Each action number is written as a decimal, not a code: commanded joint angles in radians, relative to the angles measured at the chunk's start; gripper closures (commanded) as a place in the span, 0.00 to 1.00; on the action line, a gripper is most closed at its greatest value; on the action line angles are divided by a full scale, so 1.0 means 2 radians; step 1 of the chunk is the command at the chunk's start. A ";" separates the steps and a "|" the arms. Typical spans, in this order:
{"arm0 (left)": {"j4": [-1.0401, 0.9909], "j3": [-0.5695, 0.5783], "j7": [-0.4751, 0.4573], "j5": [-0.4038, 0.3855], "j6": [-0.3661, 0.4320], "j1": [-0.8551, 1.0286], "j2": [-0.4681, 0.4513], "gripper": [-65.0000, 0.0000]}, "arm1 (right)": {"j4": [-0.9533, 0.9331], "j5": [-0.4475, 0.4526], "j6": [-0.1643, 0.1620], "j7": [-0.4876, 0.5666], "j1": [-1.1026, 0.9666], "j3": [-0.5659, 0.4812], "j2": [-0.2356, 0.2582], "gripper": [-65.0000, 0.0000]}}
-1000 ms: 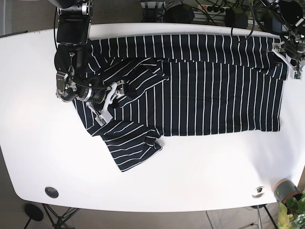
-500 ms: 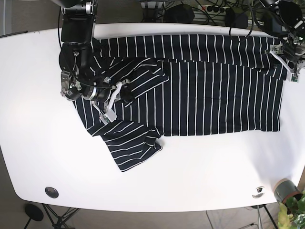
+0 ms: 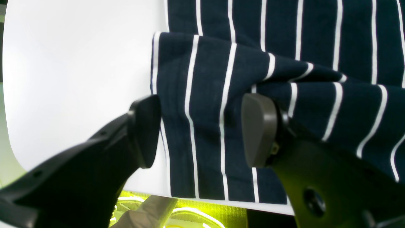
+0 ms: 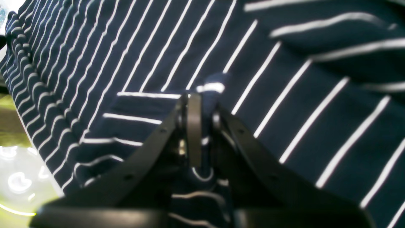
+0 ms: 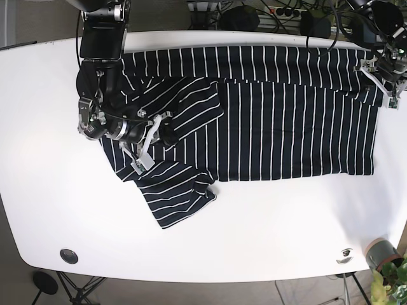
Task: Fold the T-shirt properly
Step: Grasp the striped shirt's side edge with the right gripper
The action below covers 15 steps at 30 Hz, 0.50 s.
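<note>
Since a moment ago my right claw (image 5: 151, 141) has risen slightly and dragged its fold a little with it; my left claw (image 5: 383, 81) has barely shifted at the far corner. The shirt (image 5: 286, 121) lies spread across the table (image 5: 267, 229), striped side up, one sleeve (image 5: 175, 197) splayed out below my right claw, the shoulder flap doubled over beside it.

My right claw is pressed together on a pinch of cloth (image 4: 210, 87): in the right wrist view a small striped tuft pokes out just past my fingertips. My left claw (image 3: 202, 126) is spread wide, its two pads straddling the folded hem edge (image 3: 190, 95), nothing between them gripped yet, bare table off to one side.

I judge this the first fold: bringing the sleeve side over the body. Next, I think, my right claw needs to draw the sleeve flap towards the front and let go, while my left claw stays still.
</note>
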 commanded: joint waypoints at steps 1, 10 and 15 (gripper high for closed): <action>0.007 -0.004 -0.005 -0.001 0.001 -0.002 -0.009 0.43 | 0.008 0.013 0.003 0.015 0.018 0.000 -0.003 0.96; 0.007 -0.004 -0.005 -0.001 0.001 -0.001 -0.008 0.43 | -0.007 0.012 0.003 0.054 0.035 -0.001 -0.008 0.96; 0.007 -0.004 -0.005 -0.001 0.001 -0.001 -0.009 0.43 | -0.051 0.012 0.003 0.069 0.053 -0.001 -0.006 0.96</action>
